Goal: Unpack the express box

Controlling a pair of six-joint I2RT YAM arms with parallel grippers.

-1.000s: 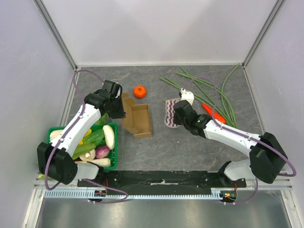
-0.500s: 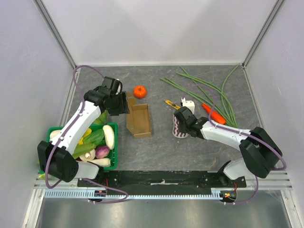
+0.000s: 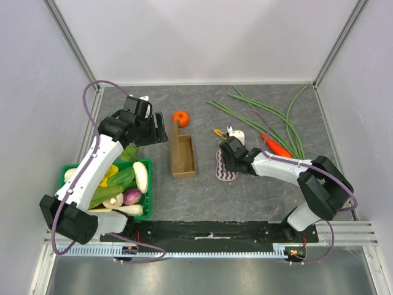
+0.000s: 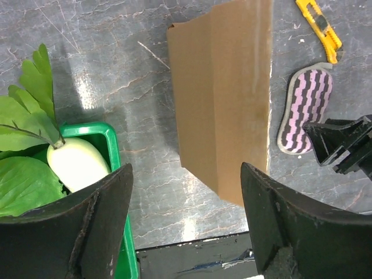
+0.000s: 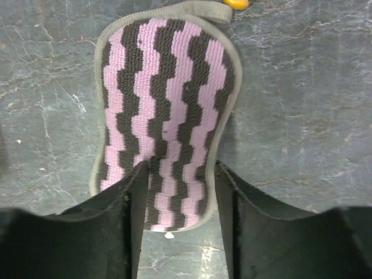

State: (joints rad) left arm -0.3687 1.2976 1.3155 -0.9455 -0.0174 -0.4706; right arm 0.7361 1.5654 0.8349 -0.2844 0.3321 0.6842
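The express box [image 3: 183, 155] is a small brown carton lying open in the middle of the table, its flap raised toward the tangerine [image 3: 180, 118]. In the left wrist view its plain cardboard [image 4: 224, 87] fills the centre. My left gripper [image 3: 157, 131] hangs just left of the box, open wide [image 4: 185, 170] with nothing between its fingers. A pink-and-dark striped pad [image 3: 225, 167] lies flat on the table right of the box. My right gripper [image 3: 223, 158] stands open over it, its fingers either side of the pad's near end [image 5: 165, 116].
A green crate [image 3: 145, 198] of vegetables sits at the near left, with a white radish [image 4: 75, 164] inside. A yellow utility knife [image 3: 219, 133], a carrot [image 3: 276, 146] and long green beans [image 3: 264, 117] lie at the back right.
My right gripper brought the striped pad down onto the table and opened, leaving it flat. My left gripper opened, let go of the box flap and moved up.
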